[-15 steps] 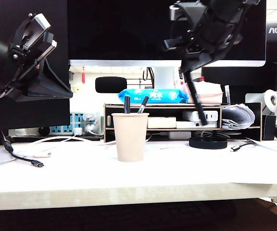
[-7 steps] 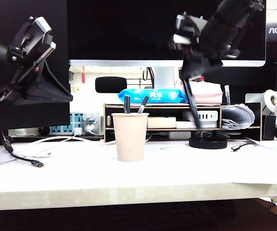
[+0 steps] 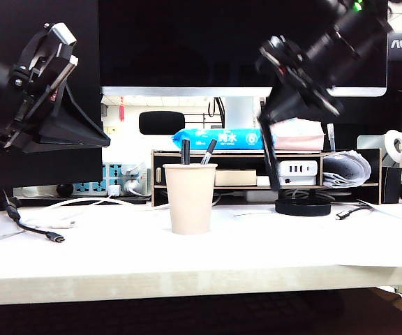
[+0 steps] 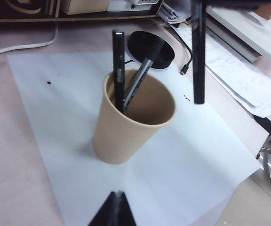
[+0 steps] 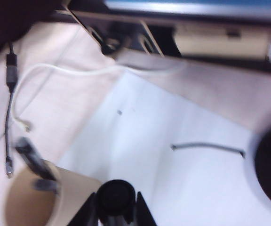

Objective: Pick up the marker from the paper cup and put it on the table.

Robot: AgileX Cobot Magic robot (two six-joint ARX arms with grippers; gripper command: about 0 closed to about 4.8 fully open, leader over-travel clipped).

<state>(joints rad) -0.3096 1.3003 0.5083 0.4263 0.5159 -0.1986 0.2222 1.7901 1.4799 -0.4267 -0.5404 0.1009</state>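
- Far left, the left claw [image 4: 118, 195] hangs high over the table [image 3: 187, 269]. Its 2 fingers are pressed tight together with nothing between them.
- Under it, a white cord [image 3: 82, 204] and a black cord [image 3: 37, 229] lie on the table.
- Near the middle stands the paper cup [image 3: 190, 199], upright on a white sheet of paper [image 4: 182, 155].
- 2 thin pens [image 3: 185, 151] stick up out of the cup. 1 stands about straight and 1 leans toward the right.
- Right of the cup, the marker [image 3: 271, 164] is out of the cup and up in the air. The right claw [image 5: 114, 207] grips its top end from above, with a finger on each side.
- The marker hangs down below that claw, well apart from the cup. It points mostly up and down, long way standing. Its top leans a bit toward the cup and its low end sits a bit more to the right.
- From the left wrist camera, the marker's low end looks like it floats just above the edge of the paper.
- A flat black round disc [image 3: 303, 206] sits on the table just past the marker.
- Behind it all I see a low wooden shelf [image 3: 246, 155] with a blue pack [image 3: 218, 138] on top, and a big dark screen [image 3: 187, 42].
- The table is pale wood with a thick light front edge.
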